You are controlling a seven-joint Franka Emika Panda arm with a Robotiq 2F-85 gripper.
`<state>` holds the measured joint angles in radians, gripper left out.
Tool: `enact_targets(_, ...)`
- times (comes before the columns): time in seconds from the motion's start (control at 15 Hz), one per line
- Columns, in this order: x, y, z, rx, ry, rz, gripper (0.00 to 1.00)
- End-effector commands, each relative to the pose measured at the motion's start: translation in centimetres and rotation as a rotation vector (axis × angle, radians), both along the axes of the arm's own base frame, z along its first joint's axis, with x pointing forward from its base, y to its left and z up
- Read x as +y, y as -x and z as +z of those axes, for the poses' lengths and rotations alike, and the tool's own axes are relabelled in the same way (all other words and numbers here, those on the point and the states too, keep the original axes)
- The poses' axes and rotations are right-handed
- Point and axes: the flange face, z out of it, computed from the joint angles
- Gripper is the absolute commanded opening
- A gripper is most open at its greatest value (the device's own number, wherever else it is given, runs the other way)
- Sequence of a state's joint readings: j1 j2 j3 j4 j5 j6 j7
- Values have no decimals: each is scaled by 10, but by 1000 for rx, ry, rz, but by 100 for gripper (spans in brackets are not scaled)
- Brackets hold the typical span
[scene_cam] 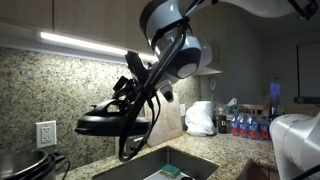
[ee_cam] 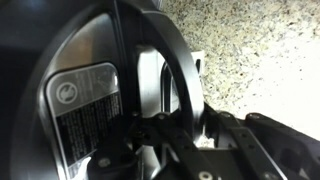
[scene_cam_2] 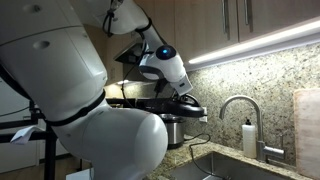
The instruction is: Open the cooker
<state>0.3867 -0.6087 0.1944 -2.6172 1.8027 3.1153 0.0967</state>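
Speckled granite counter [scene_cam: 238, 150], sink [scene_cam: 160, 166] and faucet [scene_cam_2: 236, 106] alongside; end effector [scene_cam: 128, 93] tight on cooker lid [scene_cam: 104, 123].

cooker [scene_cam: 105, 123]: glossy black lid | backsplash [scene_cam: 85, 75]: speckled smooth stone | faucet [scene_cam_2: 232, 103]: silvery metal

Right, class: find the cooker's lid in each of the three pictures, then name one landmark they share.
Exterior view: the lid is left of centre, a dark dome up above the counter.
Exterior view: the lid is near centre, just above the silvery band of the cooker.
Wrist view: the lid fills the left half, close up.
Shared landmark: the speckled stone backsplash.
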Motion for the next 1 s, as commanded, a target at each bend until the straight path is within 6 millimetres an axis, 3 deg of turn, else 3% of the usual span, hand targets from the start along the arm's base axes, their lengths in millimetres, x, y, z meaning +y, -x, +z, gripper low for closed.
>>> enact_targets(0.0,-23,10,18,-30,-42,-45,2)
enact_targets(0.33,-53,21,16,-36,-52,-98,2)
enact_targets(0.47,-44,20,14,-31,-37,-49,2)
enact_targets(0.53,-51,11,-3,3,1,-75,6)
enact_targets(0.87,-43,15,-4,3,6,-48,6)
enact_targets(0.93,-43,15,-4,3,6,-48,2)
